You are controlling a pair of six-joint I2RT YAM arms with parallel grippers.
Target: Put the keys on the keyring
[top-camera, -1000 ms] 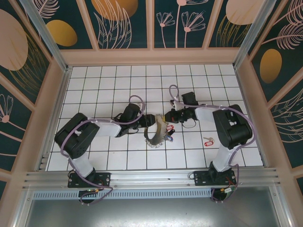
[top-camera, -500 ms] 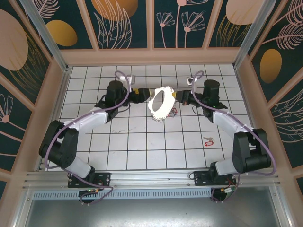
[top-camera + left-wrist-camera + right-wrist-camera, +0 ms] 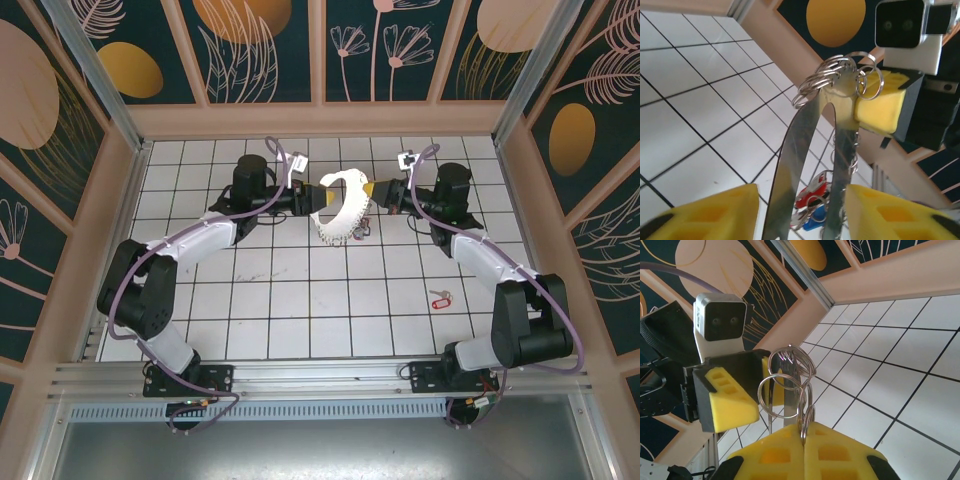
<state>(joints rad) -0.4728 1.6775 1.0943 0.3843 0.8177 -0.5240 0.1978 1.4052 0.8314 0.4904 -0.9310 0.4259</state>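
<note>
White tiled floor (image 3: 300, 300), patterned walls. Large thin silvery fringed keyring (image 3: 352, 208) aloft at far centre. Right gripper (image 3: 380, 190) clamped on its rim; left gripper (image 3: 312, 197) pads astride the band, grip unclear. Red- and blue-tagged silver keys (image 3: 810, 192) hang threaded. One loose red-tagged key (image 3: 438, 297) on the tiles, not yet threaded.

You are working in a robot test cell, a lab kind of place, not a home. The table (image 3: 300, 310) is a white board with a black grid, closed in by pale wooden walls (image 3: 115, 200) and dark panels (image 3: 270, 50) with painted leaves. A metal rail (image 3: 320, 372) at the near edge carries two robot arms (image 3: 190, 245) with purple cables (image 3: 540, 280).
</note>
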